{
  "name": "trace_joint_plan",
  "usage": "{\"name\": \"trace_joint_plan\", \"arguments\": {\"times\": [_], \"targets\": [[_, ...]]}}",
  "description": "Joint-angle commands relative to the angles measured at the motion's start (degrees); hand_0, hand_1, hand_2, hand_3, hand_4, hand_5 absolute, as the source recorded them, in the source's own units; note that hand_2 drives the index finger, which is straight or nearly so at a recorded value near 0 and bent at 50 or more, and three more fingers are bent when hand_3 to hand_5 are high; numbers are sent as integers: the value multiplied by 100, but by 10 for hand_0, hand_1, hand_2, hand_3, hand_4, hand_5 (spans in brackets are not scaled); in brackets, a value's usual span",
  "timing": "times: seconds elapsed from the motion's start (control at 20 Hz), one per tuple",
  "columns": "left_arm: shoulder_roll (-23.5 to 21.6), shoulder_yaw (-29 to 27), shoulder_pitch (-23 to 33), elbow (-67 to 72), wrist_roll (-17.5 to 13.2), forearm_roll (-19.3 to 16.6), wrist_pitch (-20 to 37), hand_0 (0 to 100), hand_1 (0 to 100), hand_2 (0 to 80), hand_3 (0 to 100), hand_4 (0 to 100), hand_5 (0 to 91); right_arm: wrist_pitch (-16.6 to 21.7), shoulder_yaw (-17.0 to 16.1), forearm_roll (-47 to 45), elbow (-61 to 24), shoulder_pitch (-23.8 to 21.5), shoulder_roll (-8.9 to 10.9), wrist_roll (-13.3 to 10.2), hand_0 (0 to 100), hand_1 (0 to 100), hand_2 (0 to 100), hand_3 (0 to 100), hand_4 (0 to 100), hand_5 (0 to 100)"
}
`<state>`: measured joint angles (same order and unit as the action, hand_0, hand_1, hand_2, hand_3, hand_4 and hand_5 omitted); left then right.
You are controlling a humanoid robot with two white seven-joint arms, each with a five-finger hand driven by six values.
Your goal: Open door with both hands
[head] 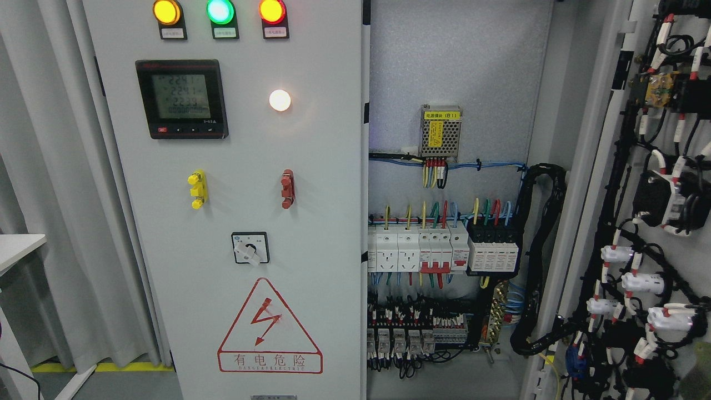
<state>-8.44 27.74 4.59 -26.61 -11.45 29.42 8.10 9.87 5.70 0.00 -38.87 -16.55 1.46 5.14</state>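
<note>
A grey electrical cabinet fills the head view. Its left door (pixel 233 222) is shut and carries three lit lamps, a digital meter (pixel 182 99), a white lamp, yellow and red switches, a rotary switch (pixel 250 248) and a red warning triangle. The right door (pixel 655 222) stands swung wide open at the picture's right, its inner face covered in black wiring and components. Between them the cabinet's interior (pixel 450 233) shows breakers and coloured wires. Neither of my hands nor arms appears.
Grey curtains (pixel 50 194) hang at the left. A white table corner (pixel 16 247) juts in at the left edge. Yellow floor tape (pixel 128 366) runs under the curtain. A black cable bundle (pixel 541 250) loops inside the cabinet.
</note>
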Motion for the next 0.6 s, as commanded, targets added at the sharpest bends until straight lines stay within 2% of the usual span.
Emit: {"name": "trace_joint_plan", "arguments": {"times": [0.0, 0.2, 0.35, 0.55], "targets": [[826, -919, -2, 2907, 28, -24, -98, 288, 0, 28, 28, 34, 0, -37, 176, -123, -4449, -551, 276, -4, 219, 0, 0, 0, 0, 0], [835, -928, -72, 2916, 28, -24, -115, 288, 0, 29, 28, 34, 0, -46, 449, -114, -5893, -657, 276, -13, 219, 0, 0, 0, 0, 0], [818, -884, -204, 2951, 20, -59, -133, 288, 0, 29, 28, 34, 0, -46, 555, -106, -6474, -657, 276, -179, 219, 0, 0, 0, 0, 0], [809, -910, -187, 2951, 20, -778, -71, 288, 0, 29, 28, 34, 0, 15, 695, -97, -7002, -613, 232, -206, 219, 0, 0, 0, 0, 0]]}}
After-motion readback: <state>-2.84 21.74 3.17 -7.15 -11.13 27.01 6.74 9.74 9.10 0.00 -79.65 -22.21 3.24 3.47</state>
